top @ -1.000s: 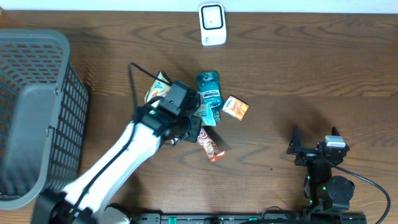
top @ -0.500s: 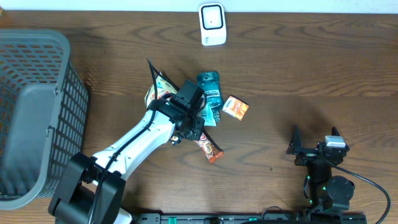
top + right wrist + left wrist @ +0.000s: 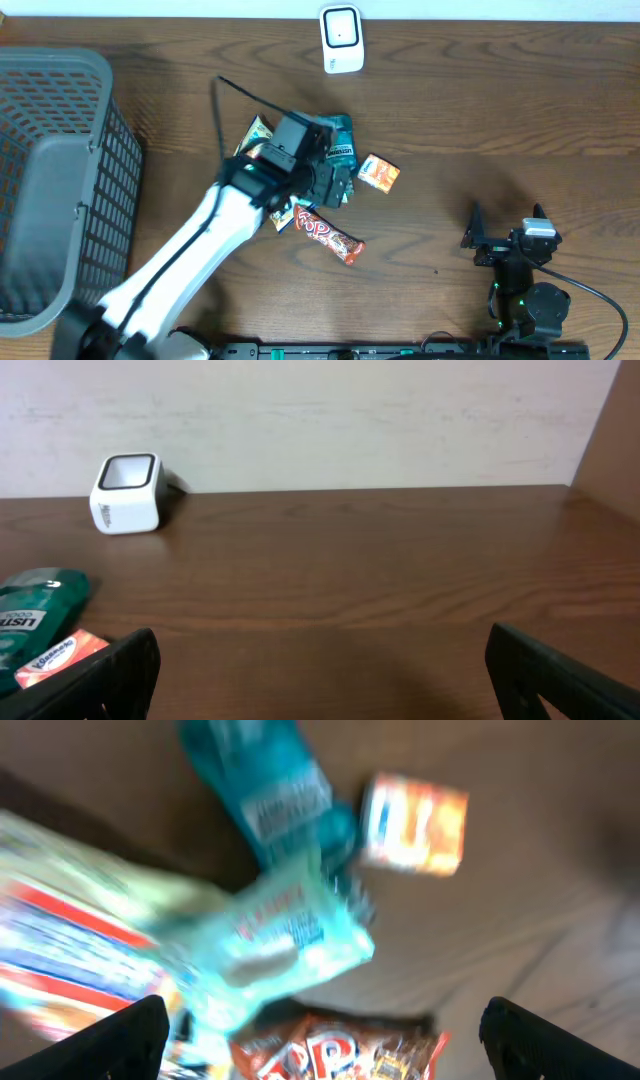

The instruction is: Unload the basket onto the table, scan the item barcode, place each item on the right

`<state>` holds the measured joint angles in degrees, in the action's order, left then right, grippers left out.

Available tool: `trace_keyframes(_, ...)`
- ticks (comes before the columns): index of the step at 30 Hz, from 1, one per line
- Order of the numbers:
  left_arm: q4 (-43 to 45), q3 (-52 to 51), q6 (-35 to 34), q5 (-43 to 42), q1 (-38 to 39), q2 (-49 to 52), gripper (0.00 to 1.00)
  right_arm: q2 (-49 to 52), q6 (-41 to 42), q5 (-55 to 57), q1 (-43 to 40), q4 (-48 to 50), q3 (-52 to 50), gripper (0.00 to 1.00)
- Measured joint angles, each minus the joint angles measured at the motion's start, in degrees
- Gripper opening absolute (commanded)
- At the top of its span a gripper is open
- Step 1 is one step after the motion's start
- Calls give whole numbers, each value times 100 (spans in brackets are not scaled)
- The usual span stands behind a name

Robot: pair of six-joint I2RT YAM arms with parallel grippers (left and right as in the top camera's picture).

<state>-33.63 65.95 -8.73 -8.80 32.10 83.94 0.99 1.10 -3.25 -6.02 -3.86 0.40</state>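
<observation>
A heap of items lies mid-table: a teal bottle (image 3: 341, 138), an orange box (image 3: 379, 173), a red candy bar (image 3: 330, 236) and a yellow snack pack (image 3: 257, 132). The white scanner (image 3: 342, 38) stands at the far edge. My left gripper (image 3: 333, 186) hovers over the heap, open and holding nothing. Its blurred wrist view shows the teal bottle (image 3: 268, 795), a pale teal pouch (image 3: 285, 935), the orange box (image 3: 415, 823) and the candy bar (image 3: 340, 1048), which lies low between the spread jaws (image 3: 325, 1040). My right gripper (image 3: 507, 222) rests open and empty near the front right.
A grey mesh basket (image 3: 60, 180) fills the left side. The right wrist view shows the scanner (image 3: 126, 493) at the back left against the wall, the teal bottle (image 3: 35, 610) and orange box (image 3: 55, 657) at left, and bare wood ahead of the open jaws (image 3: 325, 680).
My left gripper has opened and shifted back over the heap. The red candy bar now lies uncovered on the table, a little further right. The right arm has not moved.
</observation>
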Motion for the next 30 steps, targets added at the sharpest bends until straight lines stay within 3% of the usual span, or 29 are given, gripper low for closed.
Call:
trace_keyframes(5, 212, 463, 42, 970, 0, -933, 99, 0, 0, 0, 2, 2, 0, 99)
trace_keyframes(11, 1497, 693, 168, 2474, 0, -2166, 98, 2, 0, -2, 0, 0, 0, 99)
trace_keyframes(18, 2787, 748, 1027, 3276, 0, -3246, 98, 0, 0, 0, 0, 2, 0, 99)
trace_keyframes(30, 2227, 748, 2597, 4105, 0, -3733, 98, 2, 0, 0, 0, 0, 0, 99)
